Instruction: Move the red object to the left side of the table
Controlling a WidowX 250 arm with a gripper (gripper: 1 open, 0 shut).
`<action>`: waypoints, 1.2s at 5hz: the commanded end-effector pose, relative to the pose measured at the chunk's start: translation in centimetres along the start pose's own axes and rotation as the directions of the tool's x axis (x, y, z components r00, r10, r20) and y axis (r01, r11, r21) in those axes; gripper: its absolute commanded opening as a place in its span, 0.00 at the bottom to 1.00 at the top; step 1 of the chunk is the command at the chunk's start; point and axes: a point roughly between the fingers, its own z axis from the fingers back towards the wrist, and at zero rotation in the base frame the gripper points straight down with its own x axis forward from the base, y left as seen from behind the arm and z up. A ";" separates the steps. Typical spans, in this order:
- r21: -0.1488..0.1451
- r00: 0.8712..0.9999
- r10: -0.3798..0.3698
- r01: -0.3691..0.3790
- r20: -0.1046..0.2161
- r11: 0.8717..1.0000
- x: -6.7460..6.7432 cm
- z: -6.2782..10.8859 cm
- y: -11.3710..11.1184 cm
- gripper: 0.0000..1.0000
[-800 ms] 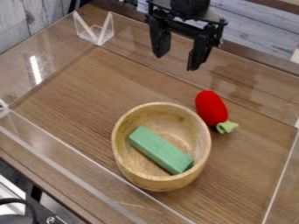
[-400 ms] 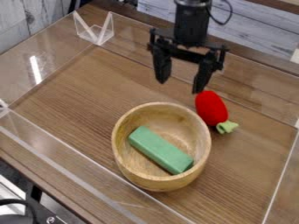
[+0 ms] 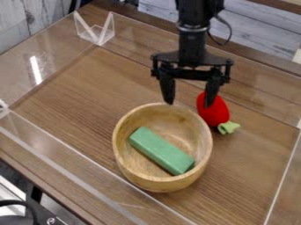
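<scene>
Red object (image 3: 213,109) sits just under the open gripper (image 3: 192,88), reach step; next: drop, close, carry left.

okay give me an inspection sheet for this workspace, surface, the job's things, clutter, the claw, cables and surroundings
Surface: brown wood-grain table, bordered by low clear acrylic walls.
Job's things: red object lies right of the wooden bowl, pale green tip pointing right; not yet on the left side.
Clutter: round wooden bowl holding a green block.
Claw: claw pointing down, fingers spread open, just above the red object's left side; holding nothing.
Cables: dark cable at the lower left corner.
Surroundings: pale planked wall behind the table.
</scene>
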 end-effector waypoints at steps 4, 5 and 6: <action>-0.116 0.909 0.406 -0.394 0.095 0.912 1.7 0.9 -3.1 1.00; -0.110 0.912 0.398 -0.387 0.103 0.915 1.7 0.5 -3.2 1.00; -0.104 0.914 0.389 -0.378 0.115 0.920 1.7 0.2 -3.4 1.00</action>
